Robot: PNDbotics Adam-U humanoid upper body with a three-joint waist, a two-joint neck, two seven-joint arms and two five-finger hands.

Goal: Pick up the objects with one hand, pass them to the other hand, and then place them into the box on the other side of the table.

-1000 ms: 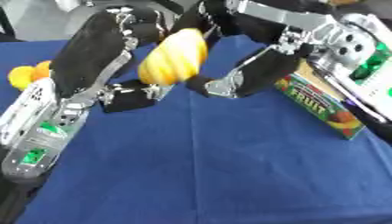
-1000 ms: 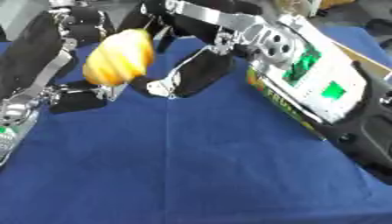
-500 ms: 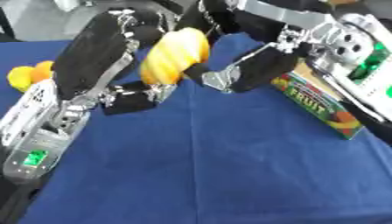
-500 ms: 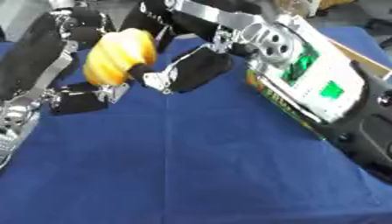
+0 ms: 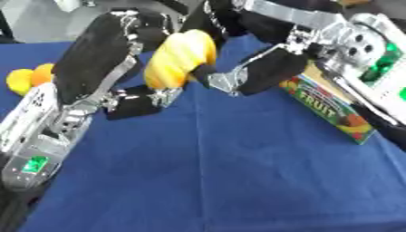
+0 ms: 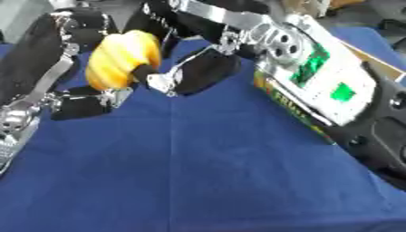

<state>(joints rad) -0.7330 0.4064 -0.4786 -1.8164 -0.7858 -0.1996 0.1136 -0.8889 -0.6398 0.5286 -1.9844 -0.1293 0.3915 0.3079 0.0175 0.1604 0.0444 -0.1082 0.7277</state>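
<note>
Blue tablecloth [image 5: 238, 181] under both hands.

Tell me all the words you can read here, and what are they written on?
"FRUIT": white letters on the side of the box with fruit pictures, at the robot's right.
The rest of the print on that box is too blurred to read.
The green patches on the right arm show no readable words.

Blue-clothed table [image 5: 238, 181]: rounded, ridged yellow-orange thing [image 5: 178, 59] raised above the far middle, between the black left hand [image 5: 131, 97] on its left and the black right hand [image 5: 262, 74] on its right. Printed cardboard fruit box [image 5: 329, 106] along the right edge. Round yellow and orange fruits [image 5: 28, 78] at the far left edge.
</note>
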